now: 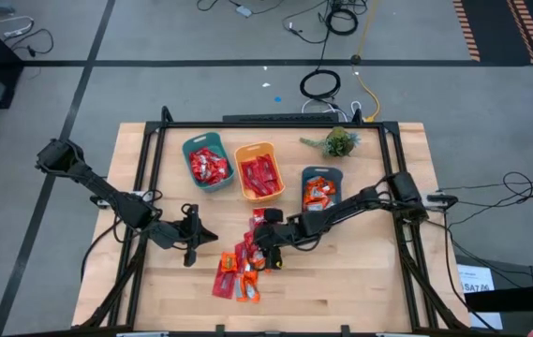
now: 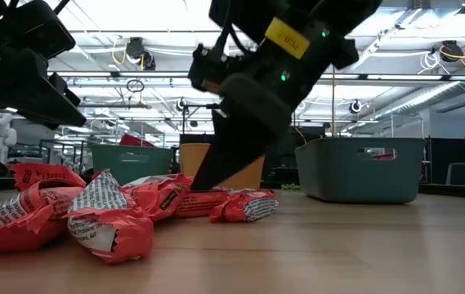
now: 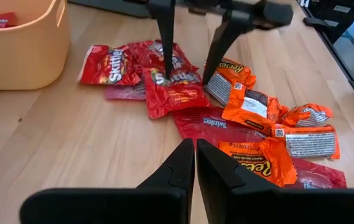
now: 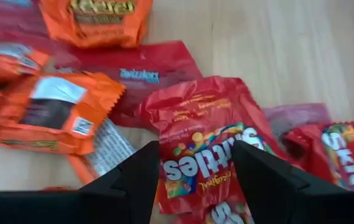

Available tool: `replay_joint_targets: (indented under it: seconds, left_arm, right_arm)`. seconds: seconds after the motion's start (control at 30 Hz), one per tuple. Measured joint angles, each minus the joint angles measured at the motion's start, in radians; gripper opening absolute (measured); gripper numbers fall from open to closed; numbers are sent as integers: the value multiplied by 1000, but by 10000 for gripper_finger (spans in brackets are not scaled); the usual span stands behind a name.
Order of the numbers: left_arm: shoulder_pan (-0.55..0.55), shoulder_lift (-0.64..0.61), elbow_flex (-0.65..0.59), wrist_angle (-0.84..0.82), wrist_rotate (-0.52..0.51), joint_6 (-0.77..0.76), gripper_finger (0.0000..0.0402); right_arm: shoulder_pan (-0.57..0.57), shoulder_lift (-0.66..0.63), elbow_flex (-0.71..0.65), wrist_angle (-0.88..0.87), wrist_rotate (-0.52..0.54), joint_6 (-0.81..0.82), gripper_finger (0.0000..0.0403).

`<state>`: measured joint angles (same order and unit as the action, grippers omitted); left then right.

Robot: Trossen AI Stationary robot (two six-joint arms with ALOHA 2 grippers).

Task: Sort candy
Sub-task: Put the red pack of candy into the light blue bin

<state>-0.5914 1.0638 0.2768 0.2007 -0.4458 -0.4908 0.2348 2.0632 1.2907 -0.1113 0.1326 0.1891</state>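
One red Skittles packet (image 4: 204, 155) lies on the counter (image 1: 360, 281) between the right claw's (image 3: 189, 71) spread fingers, not yet gripped; next, pinching it needs a squeeze. Left claw (image 1: 191, 236) waits clenched nearby.

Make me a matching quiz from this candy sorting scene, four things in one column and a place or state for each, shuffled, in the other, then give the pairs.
Column one:
1. left gripper
2. right gripper
3. orange bin
4. small green plant

Column two:
A. at the table's far edge, beside the grey bin
B. open, fingers either side of a red Skittles packet
C. shut, hovering beside the candy pile
D. between the teal bin and the grey bin

Pairs: 1-C, 2-B, 3-D, 4-A
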Motion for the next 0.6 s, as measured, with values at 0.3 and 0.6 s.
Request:
replay_joint_targets:
  seconds: [0.3,0.6]
  left_arm:
    - [0,0,0,0,0,0,28]
    - [0,0,0,-1,0,0,28]
  right_arm:
    - [-5,55,4,45,15,2,134]
    - [-3,-61,-3,14,-9,9,22]
